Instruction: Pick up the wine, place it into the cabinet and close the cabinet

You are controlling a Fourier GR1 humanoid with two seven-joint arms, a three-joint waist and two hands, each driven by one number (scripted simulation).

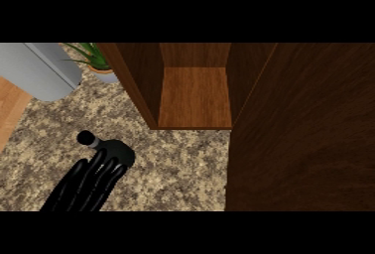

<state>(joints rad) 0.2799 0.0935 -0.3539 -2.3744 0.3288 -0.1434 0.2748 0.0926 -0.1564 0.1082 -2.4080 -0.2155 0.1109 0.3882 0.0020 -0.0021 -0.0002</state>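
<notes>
Reaching in from the lower left edge of the head view, the left robot hand (pixel 92 181) lies over a dark wine bottle (pixel 110 148) on the speckled stone table (pixel 176 168). Its black fingers (pixel 102 168) run side by side along the bottle's body and curl over it, so the hand hides most of the bottle's lower part. The bottle's rounded shoulder, its grey collar and its black cap stick out beyond the fingertips, pointing up and to the left. Whether the bottle rests on the table or is lifted off it cannot be told from this view. Up and to the right of the bottle, a short way off, stands the wooden cabinet (pixel 143 84), open toward the viewer, with a lighter brown shelf floor (pixel 194 96) showing between its darker side walls. The cabinet's door (pixel 300 129) stands swung open as a broad dark panel filling the right side of the view. At the upper left a grey rounded object (pixel 44 69) lies on the table, and beside it a green spiky plant (pixel 93 55) sits in a pale pot, just left of the cabinet's wall. A strip of light wood (pixel 11 111) shows at the far left edge.
</notes>
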